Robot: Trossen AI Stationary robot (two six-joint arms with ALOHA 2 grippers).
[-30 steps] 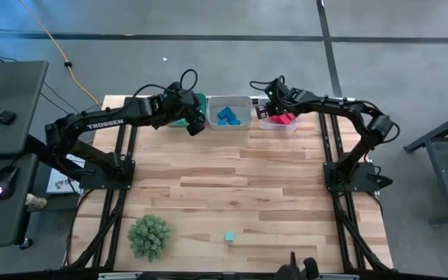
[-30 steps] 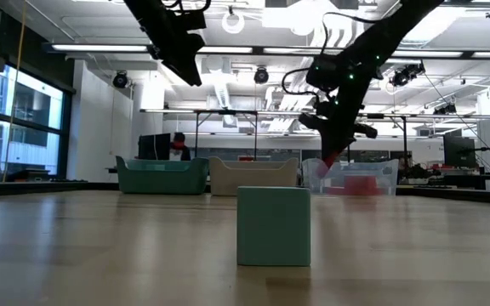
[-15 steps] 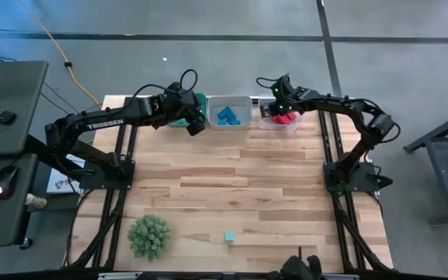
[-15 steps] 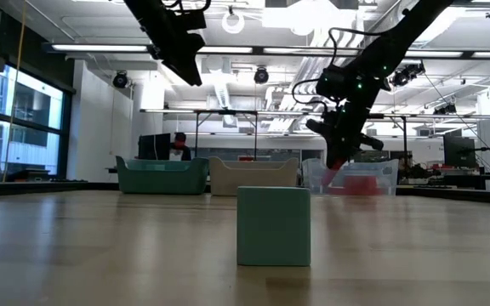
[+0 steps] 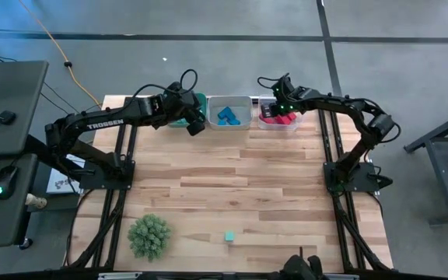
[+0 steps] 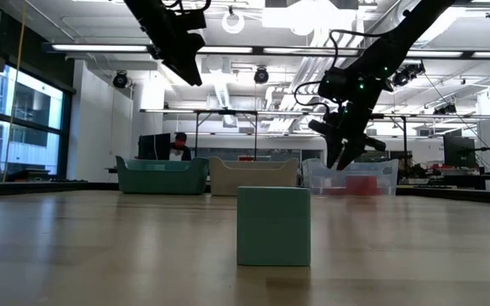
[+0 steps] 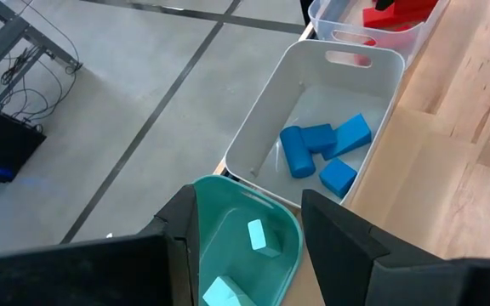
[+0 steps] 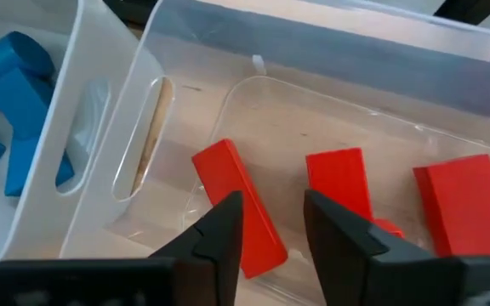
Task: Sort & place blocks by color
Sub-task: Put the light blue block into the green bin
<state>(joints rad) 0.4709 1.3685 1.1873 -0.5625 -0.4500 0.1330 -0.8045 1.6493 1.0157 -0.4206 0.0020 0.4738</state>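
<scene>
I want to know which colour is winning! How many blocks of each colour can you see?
Red blocks: 3 in plain sight, maybe one more hidden under them
Blue blocks: 4
Teal blocks: 3, with 2 in the teal bin and 1 alone on the table
Total: 10

Two dark robot arms are working at a wooden table.
The left arm is carrying white "TROSSEN" lettering; black cables are looping over both wrists, and a green light is glowing on the right arm.
</scene>
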